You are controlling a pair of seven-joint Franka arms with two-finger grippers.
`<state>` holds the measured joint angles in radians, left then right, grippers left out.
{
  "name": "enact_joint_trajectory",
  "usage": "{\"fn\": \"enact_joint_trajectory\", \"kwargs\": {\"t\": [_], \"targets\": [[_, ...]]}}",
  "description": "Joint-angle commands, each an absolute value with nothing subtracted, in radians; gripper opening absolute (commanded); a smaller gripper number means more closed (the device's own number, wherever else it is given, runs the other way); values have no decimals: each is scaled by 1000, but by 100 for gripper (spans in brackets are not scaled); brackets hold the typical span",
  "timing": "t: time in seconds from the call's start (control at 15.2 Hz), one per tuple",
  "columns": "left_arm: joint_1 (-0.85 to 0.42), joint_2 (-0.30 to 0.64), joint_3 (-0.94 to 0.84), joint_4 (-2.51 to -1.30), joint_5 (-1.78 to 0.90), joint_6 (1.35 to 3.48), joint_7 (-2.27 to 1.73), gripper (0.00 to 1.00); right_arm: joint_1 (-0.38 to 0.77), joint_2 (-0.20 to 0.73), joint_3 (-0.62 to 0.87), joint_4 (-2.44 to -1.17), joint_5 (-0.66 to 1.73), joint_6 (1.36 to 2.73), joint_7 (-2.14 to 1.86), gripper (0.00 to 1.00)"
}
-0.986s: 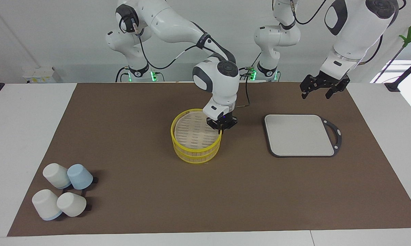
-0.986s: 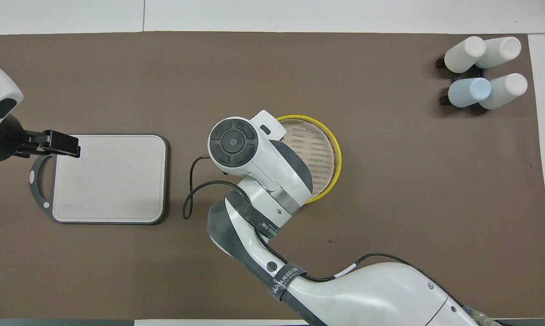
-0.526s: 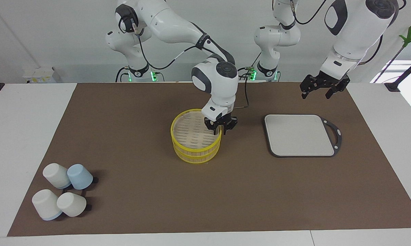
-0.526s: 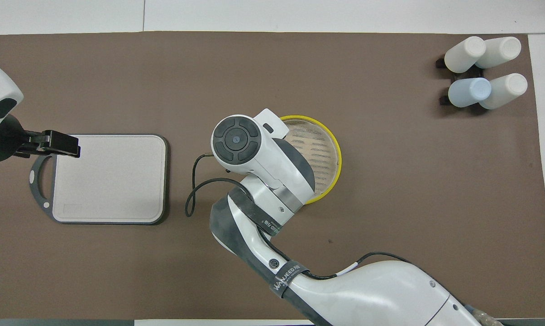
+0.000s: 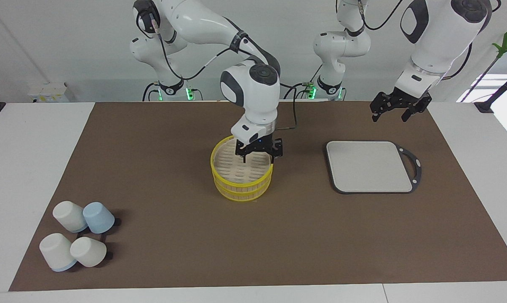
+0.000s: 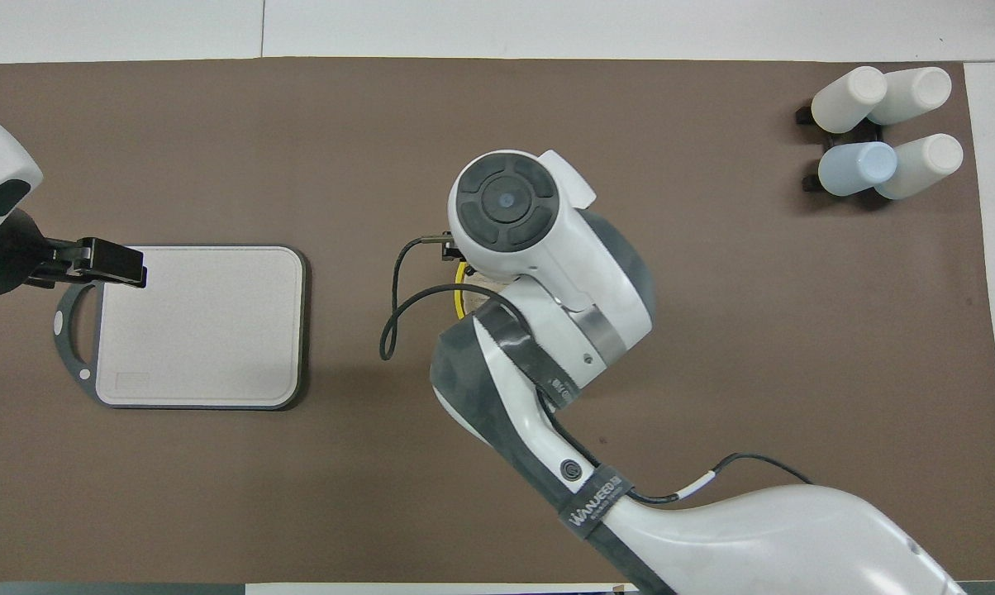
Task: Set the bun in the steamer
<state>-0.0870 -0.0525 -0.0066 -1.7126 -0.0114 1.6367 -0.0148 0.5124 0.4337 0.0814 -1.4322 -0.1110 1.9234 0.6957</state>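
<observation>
One steamer [image 5: 241,174], four cups [image 5: 78,239]

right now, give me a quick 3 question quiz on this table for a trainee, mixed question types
1. True or false: the right gripper is over the steamer with its fingers open.
2. Multiple choice: what is the waiting left gripper over? A) the cups B) the cutting board C) the steamer
3. Fill in: the four upturned cups sit at the ___ arm's end of the table.

Key
1. True. No bun can be seen between its fingers.
2. B. It hangs open over the cutting board.
3. Right.
</observation>
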Motion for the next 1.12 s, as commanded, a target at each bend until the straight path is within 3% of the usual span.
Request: {"fn": "enact_joint_trajectory", "kwargs": {"t": [0.0, 0.33, 0.66, 1.05], "targets": [[-92, -71, -5, -1724, 6, 1631, -5, 100, 411, 347, 97, -1457, -124, 1814, 625, 100], [-94, -71, -5, -1724, 6, 1631, -5, 100, 253, 273, 97, -1460, -111, 1651, 418, 100], [-94, -71, -5, -1724, 6, 1631, -5, 100, 98, 190, 101, -1528, -58, 1643, 275, 100], [-94, -71, -5, -1723, 6, 1629, -5, 100, 11, 107, 101, -1589, -54, 1643, 109, 100]]}}
